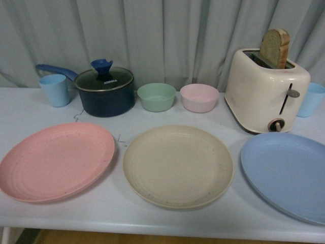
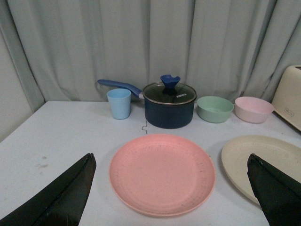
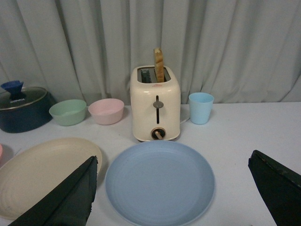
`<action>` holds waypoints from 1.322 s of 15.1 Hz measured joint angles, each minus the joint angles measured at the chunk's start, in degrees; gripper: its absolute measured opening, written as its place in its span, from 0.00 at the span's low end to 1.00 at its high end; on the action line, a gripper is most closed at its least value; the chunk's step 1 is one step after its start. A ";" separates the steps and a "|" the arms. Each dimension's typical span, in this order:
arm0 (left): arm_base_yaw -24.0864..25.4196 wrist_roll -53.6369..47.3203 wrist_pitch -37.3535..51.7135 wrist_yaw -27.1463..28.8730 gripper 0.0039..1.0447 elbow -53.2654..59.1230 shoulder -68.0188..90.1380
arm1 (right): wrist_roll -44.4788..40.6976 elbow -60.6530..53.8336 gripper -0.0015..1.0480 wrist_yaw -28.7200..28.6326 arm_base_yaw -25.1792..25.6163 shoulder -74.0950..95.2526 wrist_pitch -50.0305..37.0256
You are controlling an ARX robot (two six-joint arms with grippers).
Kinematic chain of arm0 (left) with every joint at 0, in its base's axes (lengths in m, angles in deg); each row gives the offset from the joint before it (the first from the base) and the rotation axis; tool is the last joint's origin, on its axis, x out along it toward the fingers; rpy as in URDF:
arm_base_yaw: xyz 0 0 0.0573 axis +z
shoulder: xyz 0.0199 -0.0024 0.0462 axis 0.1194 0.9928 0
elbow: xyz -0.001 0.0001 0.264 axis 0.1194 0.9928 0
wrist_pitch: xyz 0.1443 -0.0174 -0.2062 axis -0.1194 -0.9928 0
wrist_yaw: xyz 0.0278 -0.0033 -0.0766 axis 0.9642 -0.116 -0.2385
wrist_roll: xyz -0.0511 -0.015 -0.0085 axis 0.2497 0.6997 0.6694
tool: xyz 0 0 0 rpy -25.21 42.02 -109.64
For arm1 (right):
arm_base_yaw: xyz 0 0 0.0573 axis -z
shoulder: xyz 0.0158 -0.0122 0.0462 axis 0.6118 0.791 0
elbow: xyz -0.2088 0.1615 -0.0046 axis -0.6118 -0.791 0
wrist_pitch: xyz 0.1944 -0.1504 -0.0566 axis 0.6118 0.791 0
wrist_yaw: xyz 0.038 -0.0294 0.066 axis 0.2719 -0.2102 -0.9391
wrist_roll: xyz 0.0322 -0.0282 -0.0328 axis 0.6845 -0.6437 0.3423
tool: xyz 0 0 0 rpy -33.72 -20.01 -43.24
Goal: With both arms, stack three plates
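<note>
Three plates lie flat and apart in a row on the white table. The speckled pink plate (image 1: 56, 160) is at the left, the speckled beige plate (image 1: 177, 165) in the middle, the light blue plate (image 1: 287, 173) at the right. No gripper shows in the front view. My left gripper (image 2: 171, 188) is open and empty, held above and short of the pink plate (image 2: 162, 173), with the beige plate (image 2: 249, 162) beside it. My right gripper (image 3: 171, 188) is open and empty, above and short of the blue plate (image 3: 160, 182), with the beige plate (image 3: 42, 174) beside it.
Along the back stand a light blue cup (image 1: 55, 90), a dark blue lidded pot (image 1: 104, 91), a green bowl (image 1: 156, 96), a pink bowl (image 1: 199, 97), a cream toaster (image 1: 265, 90) with bread in it, and another blue cup (image 1: 311, 99). A grey curtain hangs behind.
</note>
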 joint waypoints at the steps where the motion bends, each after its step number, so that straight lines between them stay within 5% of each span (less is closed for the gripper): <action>1: 0.00 0.00 0.00 0.00 0.94 0.00 0.00 | 0.00 0.00 0.94 0.00 0.00 0.00 0.02; 16: 0.00 0.00 0.00 0.00 0.94 0.00 0.00 | 0.00 0.00 0.94 0.00 0.00 0.00 0.00; 17: -0.31 0.02 -0.87 0.94 0.94 -0.13 0.20 | 0.00 0.00 0.94 0.00 0.00 0.00 0.00; 18: -3.61 -0.09 -3.85 10.69 0.94 -2.27 6.32 | 0.00 0.00 0.94 0.11 0.00 0.00 0.04; 20: -1.99 -3.63 8.96 17.33 0.94 -4.74 23.93 | -0.02 0.00 0.94 0.00 0.00 0.00 0.02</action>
